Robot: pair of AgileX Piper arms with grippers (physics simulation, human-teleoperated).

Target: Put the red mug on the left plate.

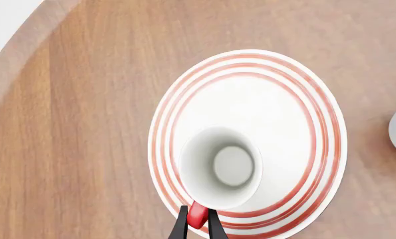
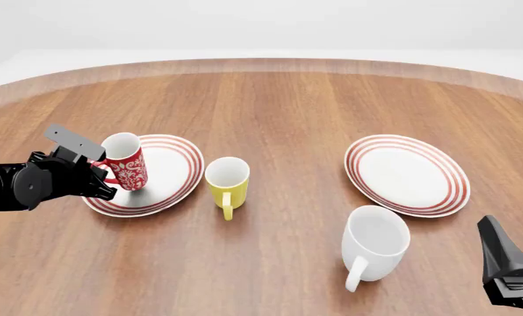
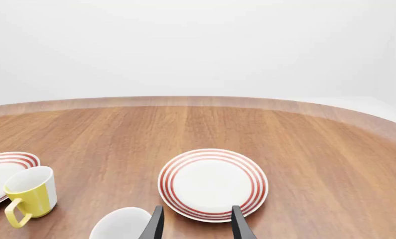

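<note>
The red mug (image 2: 127, 162) with its white floral pattern stands upright over the left plate (image 2: 172, 172), toward that plate's left side. My left gripper (image 2: 103, 179) is shut on the mug's red handle (image 1: 197, 215). From the left wrist view I look straight down into the mug's white inside (image 1: 221, 167), with the ringed left plate (image 1: 297, 144) under it. Whether the mug's base touches the plate I cannot tell. My right gripper (image 3: 196, 224) is open and holds nothing, low at the front right of the table.
A plain yellow mug (image 2: 227, 182) stands just right of the left plate. A larger white mug (image 2: 374, 242) sits at the front right, near the right gripper. The second ringed plate (image 2: 406, 174) lies at the right.
</note>
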